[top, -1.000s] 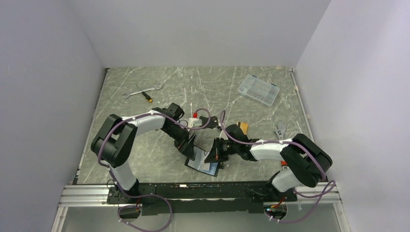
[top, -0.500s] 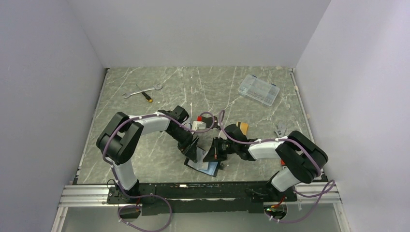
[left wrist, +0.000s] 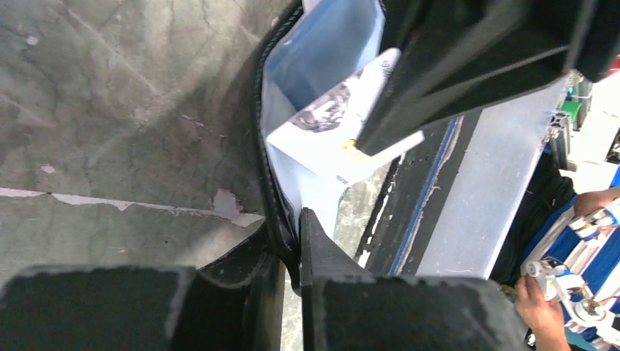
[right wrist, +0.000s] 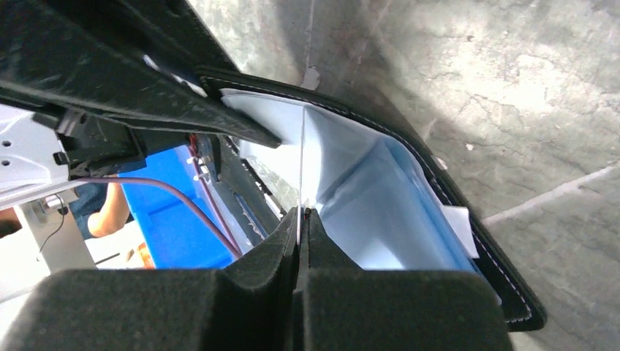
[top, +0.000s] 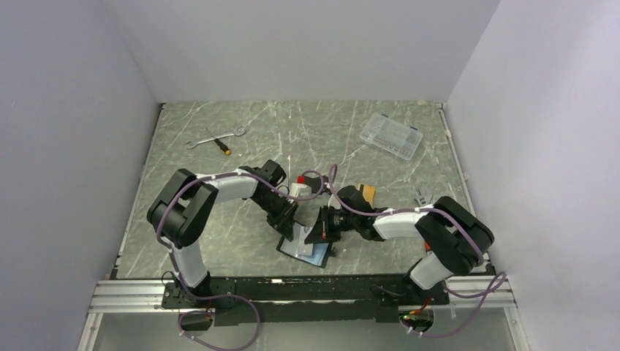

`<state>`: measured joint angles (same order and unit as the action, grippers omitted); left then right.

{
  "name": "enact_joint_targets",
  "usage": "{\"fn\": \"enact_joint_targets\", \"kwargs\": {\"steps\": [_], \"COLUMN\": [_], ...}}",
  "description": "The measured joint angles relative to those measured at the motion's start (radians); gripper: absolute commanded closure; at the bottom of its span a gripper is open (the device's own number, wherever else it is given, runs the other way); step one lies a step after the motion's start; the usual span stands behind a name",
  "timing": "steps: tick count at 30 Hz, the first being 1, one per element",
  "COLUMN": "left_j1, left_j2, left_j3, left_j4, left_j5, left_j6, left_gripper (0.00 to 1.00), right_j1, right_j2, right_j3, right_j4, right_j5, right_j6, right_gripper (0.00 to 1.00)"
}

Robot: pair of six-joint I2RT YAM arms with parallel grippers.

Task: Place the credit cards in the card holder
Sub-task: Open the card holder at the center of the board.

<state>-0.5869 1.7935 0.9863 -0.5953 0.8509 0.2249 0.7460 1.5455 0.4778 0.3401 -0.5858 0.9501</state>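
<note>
Closest to us, our left gripper [left wrist: 289, 232] pinches the wallet's [left wrist: 265, 157] black rim, propping it open so the right gripper [right wrist: 302, 214], pressed tight on a card [right wrist: 302, 164], can feed it toward the pale blue lining. The right wrist view shows that card edge-on; the left shows its printed face. Farther back lies seemingly another orange card [top: 369, 192].

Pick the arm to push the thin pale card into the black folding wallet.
Right. The right gripper pinches the thin pale card over the open black wallet; left gripper clamps its rim.

Pale lilac walls [top: 292, 51], scratched grey marbled tabletop [top: 322, 131]
</note>
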Motion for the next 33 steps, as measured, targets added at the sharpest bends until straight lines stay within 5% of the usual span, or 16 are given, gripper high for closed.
{"fn": "enact_joint_targets", "kwargs": {"steps": [4,19,33], "left_j1": [0.0,0.028,0.033], "left_j2": [0.005,0.005,0.005], "left_j3": [0.005,0.032,0.036], "left_j4": [-0.008,-0.044,-0.057], "left_j5": [-0.015,-0.02,-0.023], "left_j6": [-0.004,-0.003,-0.002], "left_gripper": [0.99,1.0,1.0], "right_j1": [0.0,-0.023,-0.028], "right_j2": [-0.051,-0.422,-0.365], "right_j3": [-0.002,-0.254,-0.29], "right_j4": [-0.018,-0.162,-0.148], "right_j5": [0.002,-0.003,-0.012], "right_j6": [-0.002,0.007,0.02], "right_gripper": [1.0,1.0,1.0]}}
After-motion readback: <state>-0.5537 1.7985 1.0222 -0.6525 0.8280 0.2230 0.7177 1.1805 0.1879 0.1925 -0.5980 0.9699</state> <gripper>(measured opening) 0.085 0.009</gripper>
